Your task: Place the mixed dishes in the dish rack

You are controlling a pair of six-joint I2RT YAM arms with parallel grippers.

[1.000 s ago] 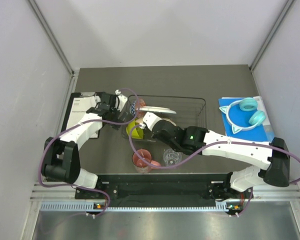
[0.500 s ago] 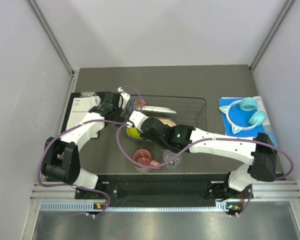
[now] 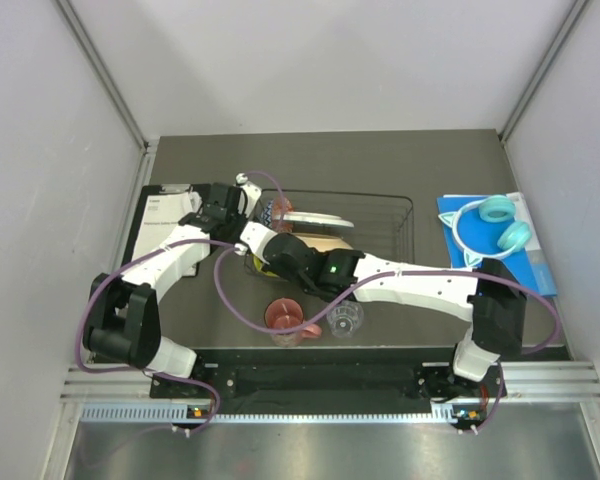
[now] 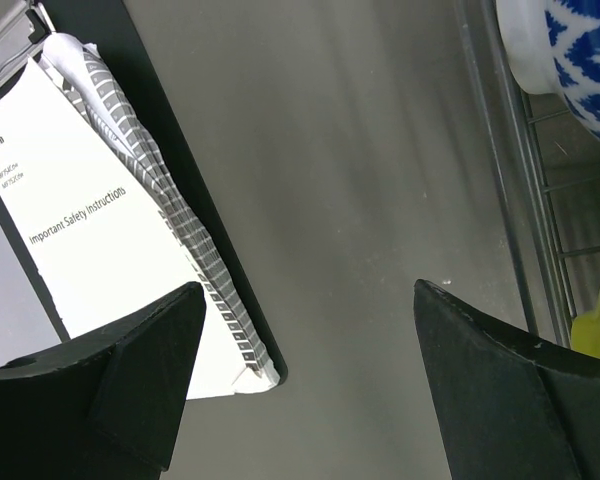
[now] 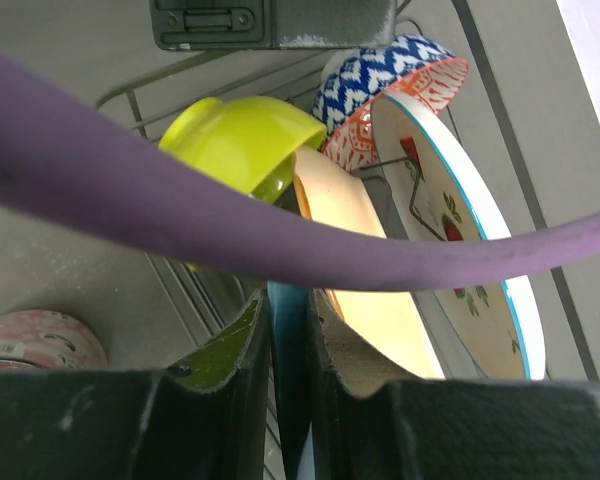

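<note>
Right fingers [image 5: 220, 400] pinch the teal scalloped plate [image 5: 288, 340] (seen edge-on); left fingers [image 4: 500, 380] spread wide, holding nothing.

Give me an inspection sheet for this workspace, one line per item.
Surface: dark grey table, no spills seen.
Job's things: dish rack holds lime-green bowl, blue-patterned small bowl, peach floral plate, white plate with red spots; pink mug and clear glass sit on the table nearer the arm bases.
Clutter: clipboard at left; turquoise headphones on a flat blue item at right.
Tools: left tool open, empty, over bare table; right tool shut on teal scalloped plate at the rack.
Cables: purple cable crosses the right wrist view.
Surroundings: plain grey walls; nothing else seen.
</note>
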